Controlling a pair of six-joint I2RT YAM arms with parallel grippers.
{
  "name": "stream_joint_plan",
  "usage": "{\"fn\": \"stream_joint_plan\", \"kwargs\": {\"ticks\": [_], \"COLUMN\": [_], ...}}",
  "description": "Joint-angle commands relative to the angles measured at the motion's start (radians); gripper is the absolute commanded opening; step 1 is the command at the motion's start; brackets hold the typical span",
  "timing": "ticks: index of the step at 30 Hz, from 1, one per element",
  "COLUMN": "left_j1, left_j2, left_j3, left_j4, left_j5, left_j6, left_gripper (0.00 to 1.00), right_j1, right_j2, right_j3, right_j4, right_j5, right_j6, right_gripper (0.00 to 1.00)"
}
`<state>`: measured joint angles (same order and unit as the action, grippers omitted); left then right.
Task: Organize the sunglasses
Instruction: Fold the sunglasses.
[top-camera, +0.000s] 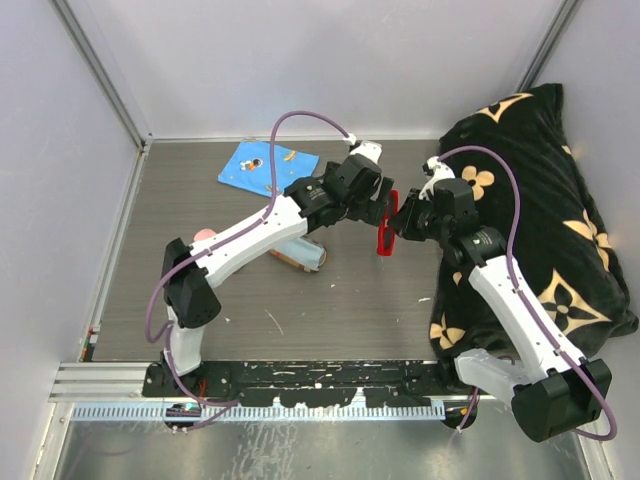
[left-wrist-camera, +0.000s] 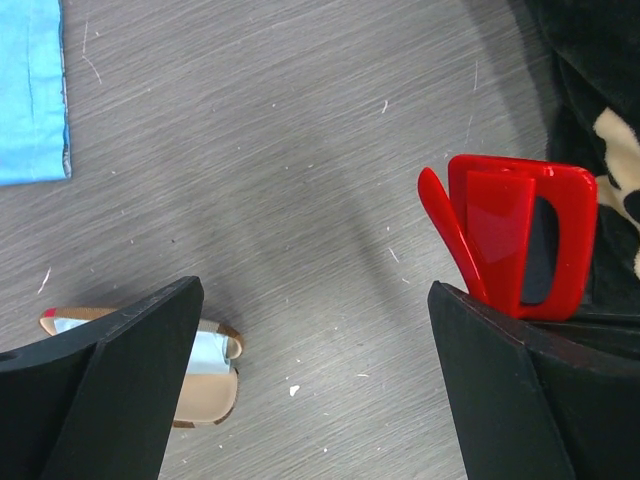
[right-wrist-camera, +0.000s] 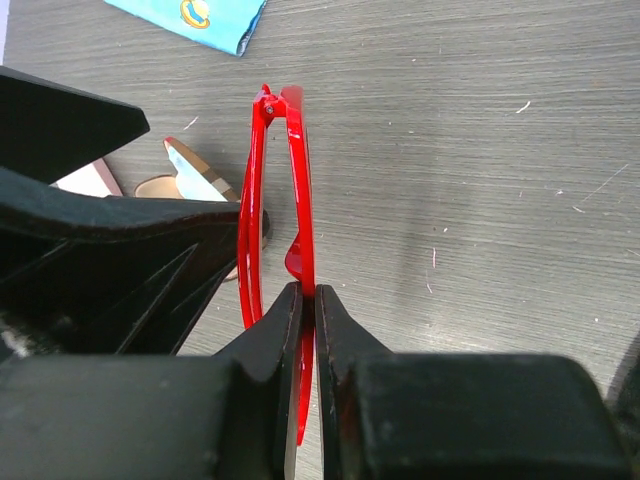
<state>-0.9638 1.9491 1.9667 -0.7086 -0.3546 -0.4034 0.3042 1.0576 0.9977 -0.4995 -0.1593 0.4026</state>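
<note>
We had the red sunglasses (right-wrist-camera: 290, 200) pinched in the right hand (right-wrist-camera: 302, 300), its fingers pressed tight on the frame. The pair was lifted clear of the worktop (top-camera: 330, 300), temples folded in or nearly so. From that wrist the frame showed at the fingertips, edge-on, its long axis running crosswise to the hand. The left hand (left-wrist-camera: 315, 300) sat right alongside, spread wide with nothing in it.

And here was what mattered: in the left wrist view the glasses were not in the gap. They stood off by the finger at the right of that picture, lens face turned toward the camera. So we judged any pass across would need the left hand to slide that way before closing.

Both hands were near, but only the right was touching. A brown item (left-wrist-camera: 205, 395) lay on the worktop beneath the left hand, and we couldn't tell whether it was the other pair.
</note>
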Motion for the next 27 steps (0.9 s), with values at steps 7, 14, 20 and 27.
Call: {"fn": "stream_joint_plan", "kwargs": {"ticks": [7, 14, 20, 27], "left_j1": [0.017, 0.140, 0.237, 0.280], "left_j2": [-0.153, -0.397, -0.581, -0.643], "left_j3": [-0.139, -0.491, -0.780, -1.003], "left_j4": [0.029, 0.028, 0.041, 0.195], "left_j5": [-0.009, -0.004, 0.008, 0.029], "left_j6": [0.002, -0.131, -0.381, -0.713], "left_gripper": [0.98, 0.98, 0.97, 0.99], "right_j1": [0.006, 0.006, 0.006, 0.007], "right_j2": [-0.037, -0.026, -0.008, -0.010], "right_j3": [-0.007, -0.022, -0.036, -0.055], "right_j4": [0.022, 0.006, 0.015, 0.017], "right_j5": [0.073, 0.076, 0.058, 0.052], "right_j6": [-0.014, -0.036, -0.035, -0.033], "right_gripper": [0.00, 0.00, 0.00, 0.00]}}
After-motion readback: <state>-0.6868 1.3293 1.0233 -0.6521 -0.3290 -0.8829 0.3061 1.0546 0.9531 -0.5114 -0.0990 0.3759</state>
